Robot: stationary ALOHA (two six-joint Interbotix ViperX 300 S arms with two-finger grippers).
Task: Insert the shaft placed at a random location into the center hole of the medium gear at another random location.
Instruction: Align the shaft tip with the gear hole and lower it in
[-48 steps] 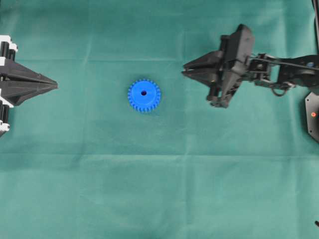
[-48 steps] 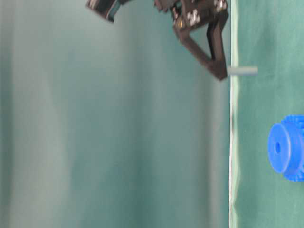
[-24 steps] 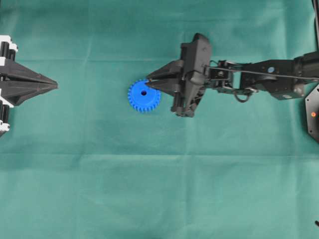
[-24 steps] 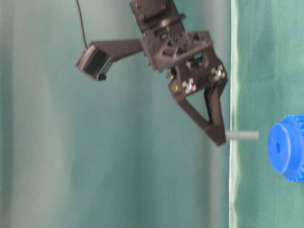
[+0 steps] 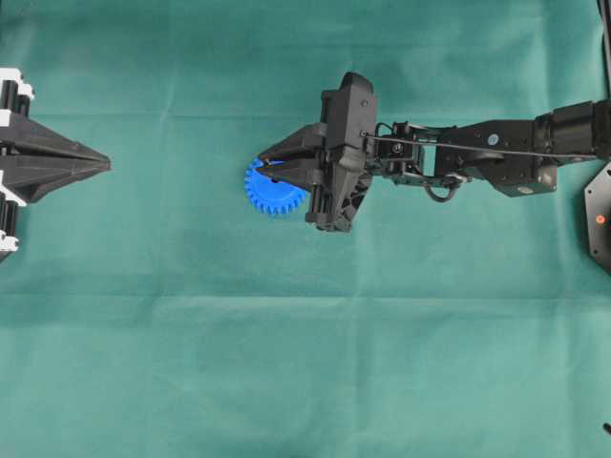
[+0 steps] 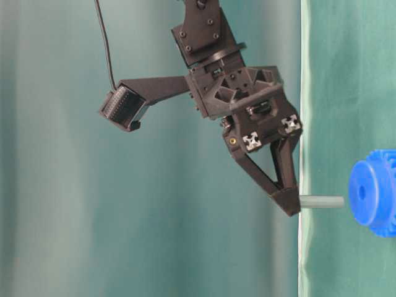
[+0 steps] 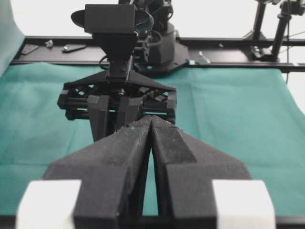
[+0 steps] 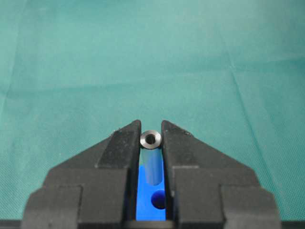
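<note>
Right gripper (image 6: 286,204) now moved in over the blue gear (image 5: 270,191), clamped on the metal shaft (image 6: 322,202). Shaft tip just short of the gear face, close to the center hole (image 8: 159,199) but not yet inserted. Fine alignment probably next. Left gripper (image 7: 151,123) closed, empty, parked well apart.

The left gripper (image 7: 151,125), two black wedge-shaped fingers with white blocks, is closed tip to tip. Beyond it, the black right arm (image 7: 116,102) hangs over the green cloth-covered tabletop (image 7: 228,109).
</note>
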